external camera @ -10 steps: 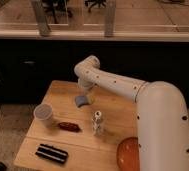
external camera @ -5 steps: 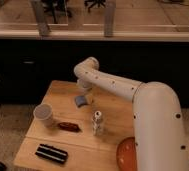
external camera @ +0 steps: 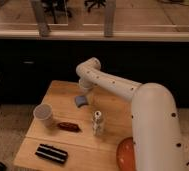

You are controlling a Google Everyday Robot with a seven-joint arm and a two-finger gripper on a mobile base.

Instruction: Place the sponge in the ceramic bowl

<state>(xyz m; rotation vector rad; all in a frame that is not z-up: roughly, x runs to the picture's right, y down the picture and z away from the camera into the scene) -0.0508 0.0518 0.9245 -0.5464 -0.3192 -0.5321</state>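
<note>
The sponge (external camera: pixel 80 102) lies flat on the far half of the wooden table (external camera: pixel 59 93), not in the bowl (external camera: pixel 125 154). The bowl sits at the table's near right corner, well apart from the sponge and half hidden behind the robot's big white arm (external camera: pixel 153 115).

The gripper (external camera: pixel 84 88) hangs just above the sponge, pointing down at it. Its jaws stand wide and nothing is in them, so the step in hand looks like the pick-up.

To do it well, the gripper should come straight down with the sponge centred between the jaws. It should go low enough that they close on the pad's sides and not just skim its top. The sponge is soft and thin, so it will likely squash and may fold. A firm close near the table surface should hold it better than a light pinch on one wavy edge.

The lift should be clean and high before any sideways travel, because a small bottle (external camera: pixel 97 123) stands upright between the sponge and the bowl and would tip easily. A cup (external camera: pixel 43 114), a dark red-brown object (external camera: pixel 68 126) and a black ribbed block (external camera: pixel 51 153) lie off to the left, out of that line.

Over the bowl, the release is best made low and near the middle — a light pad let go from high up could bounce or catch on the rim.
</note>
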